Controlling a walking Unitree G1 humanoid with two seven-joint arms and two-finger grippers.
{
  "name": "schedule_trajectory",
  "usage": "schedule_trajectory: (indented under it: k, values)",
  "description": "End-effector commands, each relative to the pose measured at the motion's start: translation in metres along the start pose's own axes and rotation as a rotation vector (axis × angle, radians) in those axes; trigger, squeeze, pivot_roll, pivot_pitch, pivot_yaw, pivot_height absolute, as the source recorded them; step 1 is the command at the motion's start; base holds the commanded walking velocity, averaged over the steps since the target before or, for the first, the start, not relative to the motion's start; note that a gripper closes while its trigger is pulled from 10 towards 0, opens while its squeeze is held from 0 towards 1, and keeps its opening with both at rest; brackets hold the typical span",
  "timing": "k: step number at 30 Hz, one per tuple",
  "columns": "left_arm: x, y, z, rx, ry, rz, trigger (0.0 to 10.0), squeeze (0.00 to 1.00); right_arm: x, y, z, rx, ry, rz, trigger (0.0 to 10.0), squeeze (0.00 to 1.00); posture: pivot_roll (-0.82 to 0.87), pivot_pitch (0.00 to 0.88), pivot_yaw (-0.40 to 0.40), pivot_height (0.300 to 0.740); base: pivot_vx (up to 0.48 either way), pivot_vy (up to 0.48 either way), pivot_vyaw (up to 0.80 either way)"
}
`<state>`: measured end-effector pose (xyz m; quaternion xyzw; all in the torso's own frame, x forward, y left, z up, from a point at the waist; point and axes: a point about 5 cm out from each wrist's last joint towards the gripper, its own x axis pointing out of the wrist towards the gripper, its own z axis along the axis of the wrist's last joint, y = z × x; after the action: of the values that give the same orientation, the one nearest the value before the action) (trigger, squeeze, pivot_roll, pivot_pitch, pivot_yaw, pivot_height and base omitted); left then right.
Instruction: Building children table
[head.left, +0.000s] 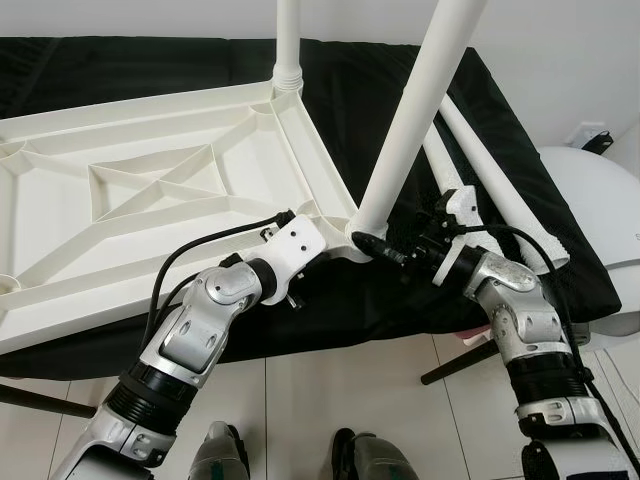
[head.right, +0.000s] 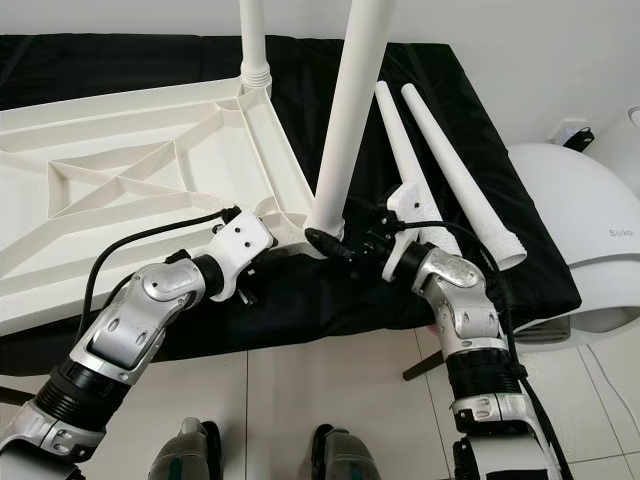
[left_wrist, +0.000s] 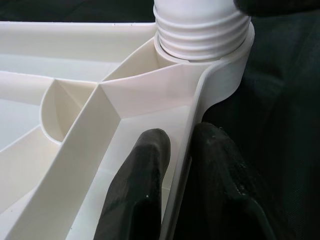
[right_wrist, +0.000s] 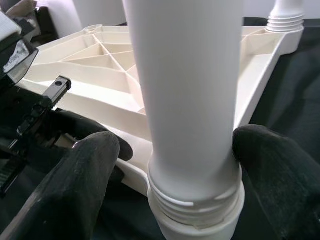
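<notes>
We see the upturned white tabletop (head.left: 150, 190) on a black-covered worktop (head.left: 400, 120) above tiled floor (head.left: 330, 390). Our left gripper (left_wrist: 175, 165) pinches its rim; our right gripper (right_wrist: 175, 150) is open around the corner leg (head.left: 415, 110).

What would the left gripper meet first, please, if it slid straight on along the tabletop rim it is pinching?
Probably the threaded base of the table leg in its corner socket: the left gripper straddles the upturned tabletop's rim, which curves into that socket just ahead.
</notes>
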<state>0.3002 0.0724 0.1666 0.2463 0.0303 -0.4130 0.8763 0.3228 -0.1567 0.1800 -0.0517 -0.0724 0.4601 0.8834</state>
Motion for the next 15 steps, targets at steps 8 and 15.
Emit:
schedule_trajectory:
  k: [8,15]
  values:
    - [-0.002,-0.013,-0.009,-0.001,0.053,-0.112,10.0,0.0,0.009,-0.006,-0.019,-0.024,0.054,0.017,10.0,0.0,0.09,0.191,-0.021,0.74,0.0,0.0,0.0]
    - [-0.003,-0.013,-0.009,-0.002,0.053,-0.112,10.0,0.0,0.012,-0.01,-0.024,-0.016,0.061,0.018,10.0,0.0,0.09,0.193,-0.021,0.74,0.0,0.0,0.0]
